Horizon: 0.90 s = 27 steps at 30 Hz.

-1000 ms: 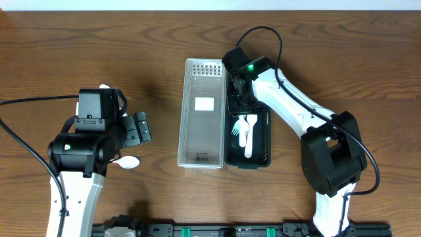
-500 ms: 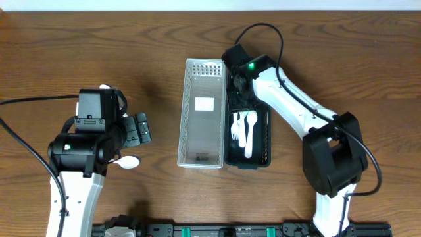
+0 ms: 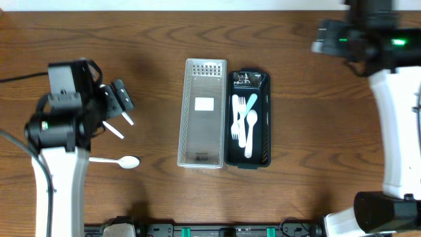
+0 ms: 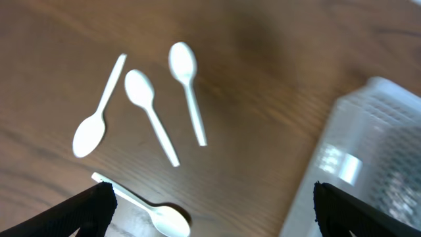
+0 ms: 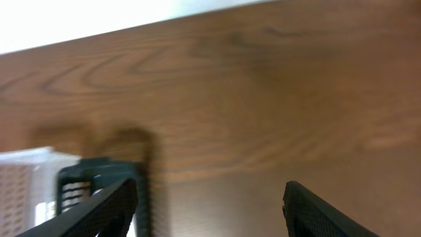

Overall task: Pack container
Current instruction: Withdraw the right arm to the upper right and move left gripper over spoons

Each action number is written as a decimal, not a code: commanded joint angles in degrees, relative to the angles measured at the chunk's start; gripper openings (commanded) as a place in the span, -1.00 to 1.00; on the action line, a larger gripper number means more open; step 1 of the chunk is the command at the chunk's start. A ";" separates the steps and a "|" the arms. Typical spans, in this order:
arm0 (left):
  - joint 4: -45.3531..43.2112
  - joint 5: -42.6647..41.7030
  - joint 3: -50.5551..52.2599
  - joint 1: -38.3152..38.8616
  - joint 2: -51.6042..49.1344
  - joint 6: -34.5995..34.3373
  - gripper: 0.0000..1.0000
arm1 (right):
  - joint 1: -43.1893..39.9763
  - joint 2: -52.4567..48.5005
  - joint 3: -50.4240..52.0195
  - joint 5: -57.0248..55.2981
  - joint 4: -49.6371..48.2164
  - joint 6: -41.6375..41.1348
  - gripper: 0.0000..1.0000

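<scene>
Overhead: spoons (image 3: 114, 131) seemingly just beneath left claw (image 3: 117, 103)

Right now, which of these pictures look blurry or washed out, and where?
Overhead: evenly lit and sharp on the table, but the right arm is smeared. Left wrist: the spoons are fairly crisp; the clear basket is soft. Right wrist: everything is blurred, the black container included, and the top strip is blown out white.

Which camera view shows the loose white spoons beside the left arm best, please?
The left wrist view is best: all four white spoons lie in plain sight, almost nothing covering them. The overhead view shows only one spoon whole, and the left arm covers most of the others. The right wrist view shows none of them.
</scene>
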<state>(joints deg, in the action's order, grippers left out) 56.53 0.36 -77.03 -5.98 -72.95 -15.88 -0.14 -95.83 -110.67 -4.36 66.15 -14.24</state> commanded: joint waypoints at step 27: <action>-19.89 -2.97 -2.08 -5.92 -40.52 -9.09 0.96 | -9.64 -2.75 0.66 7.76 9.99 6.60 0.44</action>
<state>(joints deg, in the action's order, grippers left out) 37.04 -2.81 -77.84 -11.57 -111.79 -24.23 -9.93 -98.21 -110.45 3.05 75.90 -8.47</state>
